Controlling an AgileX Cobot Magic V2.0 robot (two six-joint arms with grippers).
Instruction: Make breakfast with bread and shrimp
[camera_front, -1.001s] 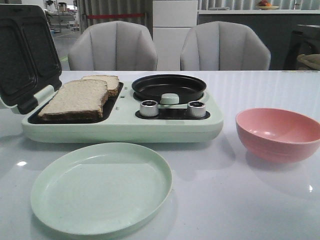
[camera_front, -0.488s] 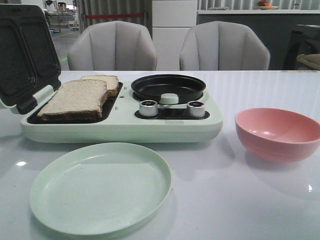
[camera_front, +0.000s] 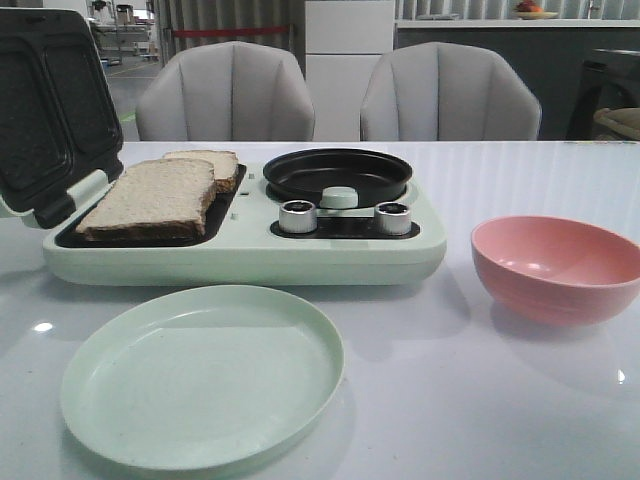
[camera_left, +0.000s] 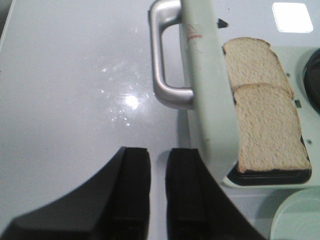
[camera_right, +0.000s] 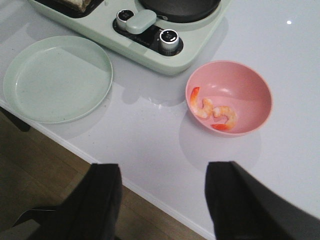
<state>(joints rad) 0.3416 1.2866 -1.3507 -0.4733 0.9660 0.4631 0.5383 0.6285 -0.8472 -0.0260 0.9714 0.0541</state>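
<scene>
Front view: the bread is being carried on the open maker's dark tray; bowl contents are being hidden by its rim.

Left wrist view: left gripper jaws nearly together, empty.

Right wrist view: shrimp being held in the bowl; right gripper jaws wide apart, tips in view.

Three views: low front, two overhead wrists.
Front faces chairs; both wrists look down, sharing breakfast maker.
</scene>
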